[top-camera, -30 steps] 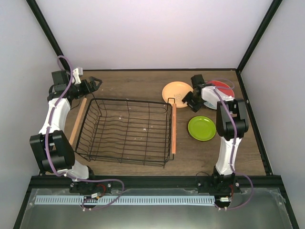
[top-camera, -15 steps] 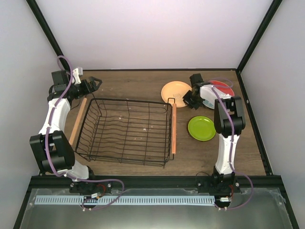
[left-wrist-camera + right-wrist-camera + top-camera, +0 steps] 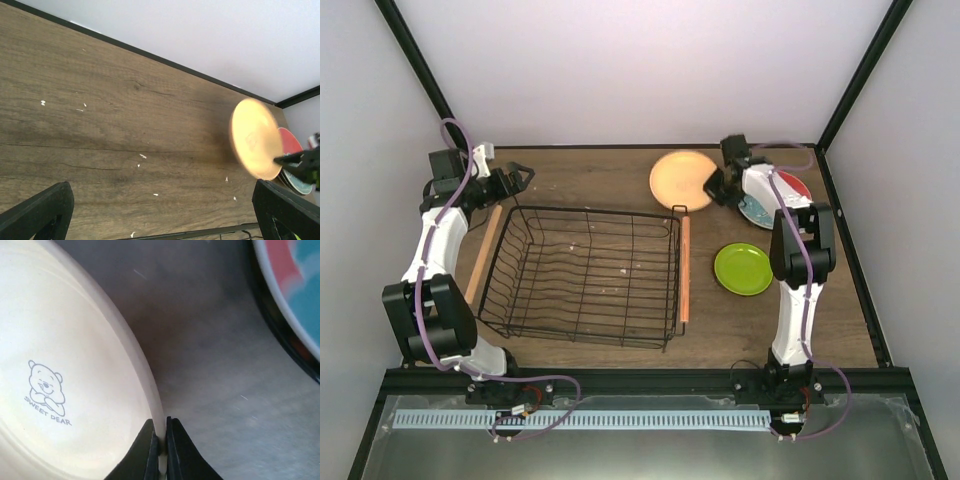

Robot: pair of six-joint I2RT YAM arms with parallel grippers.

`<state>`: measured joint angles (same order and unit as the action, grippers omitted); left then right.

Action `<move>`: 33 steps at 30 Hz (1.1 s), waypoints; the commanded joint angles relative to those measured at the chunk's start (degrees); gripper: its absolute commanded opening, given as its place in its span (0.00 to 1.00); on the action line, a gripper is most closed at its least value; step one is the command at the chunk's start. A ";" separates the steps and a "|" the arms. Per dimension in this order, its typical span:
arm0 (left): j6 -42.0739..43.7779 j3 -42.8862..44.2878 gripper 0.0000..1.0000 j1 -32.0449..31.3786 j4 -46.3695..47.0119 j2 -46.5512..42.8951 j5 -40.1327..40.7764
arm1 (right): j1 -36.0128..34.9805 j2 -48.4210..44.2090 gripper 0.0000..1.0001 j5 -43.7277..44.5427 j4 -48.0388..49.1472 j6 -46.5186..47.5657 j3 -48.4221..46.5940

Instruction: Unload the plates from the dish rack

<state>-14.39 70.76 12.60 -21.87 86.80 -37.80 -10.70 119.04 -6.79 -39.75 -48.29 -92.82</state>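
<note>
The yellow-orange plate (image 3: 680, 180) hangs tilted above the back of the table, its rim pinched by my right gripper (image 3: 712, 190), which is shut on it. In the right wrist view both fingers (image 3: 150, 447) clamp the plate (image 3: 65, 365) at its edge, beside a printed bear. The black wire dish rack (image 3: 590, 209) stands mid-table with no plate showing inside. A lime green plate (image 3: 743, 268) lies right of it. A red-and-teal plate (image 3: 792, 187) lies under the right arm. My left gripper (image 3: 520, 178) hovers open at the rack's back-left corner, holding nothing.
Wooden rod handles (image 3: 685, 268) run along the rack's two sides. The left wrist view shows bare wood with white crumbs (image 3: 143, 156), the raised plate (image 3: 255, 140) and the rack's top wire (image 3: 200, 232). Black frame posts (image 3: 855, 85) bound the back corners.
The right gripper has shut on the yellow-orange plate's rim and lifted it off the table, tilting it and carrying it slightly back and left. The left arm has stayed put.
</note>
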 commanded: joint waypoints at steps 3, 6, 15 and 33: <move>-0.49 -0.34 1.00 -0.03 1.36 -1.73 -1.34 | -0.04 -3.15 0.01 4.52 0.05 3.86 -20.20; -0.64 -0.08 1.00 0.06 1.32 -1.81 -1.40 | 0.66 -1.64 0.01 8.78 -3.28 5.71 -27.34; 0.87 0.48 1.00 0.04 -0.32 -3.43 -0.83 | 16.41 -14.15 0.01 5.34 -0.93 5.82 -8.90; 0.74 2.76 1.00 -0.17 -1.76 -2.20 -0.76 | 28.38 -21.78 0.01 -3.83 10.35 9.93 20.61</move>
<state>-14.52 71.79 12.60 -22.81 84.53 -38.22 16.86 96.73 -8.45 -34.81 -38.98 -72.79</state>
